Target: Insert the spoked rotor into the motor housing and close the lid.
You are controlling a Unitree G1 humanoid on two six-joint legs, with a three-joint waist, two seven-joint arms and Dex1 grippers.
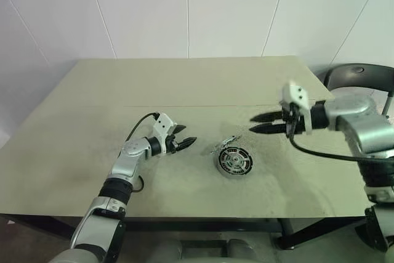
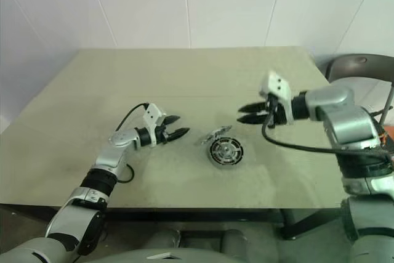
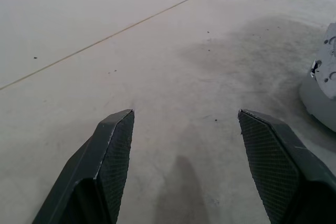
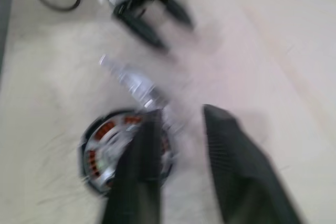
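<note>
White walls back a pale table where the housing sits at centre, lid propped at its eleven o'clock; both grippers, left and right, hang parted and empty, so any careless swing might knock that lid off.

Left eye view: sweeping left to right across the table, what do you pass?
left gripper → silver lid propped at the housing → motor housing → right gripper
</note>
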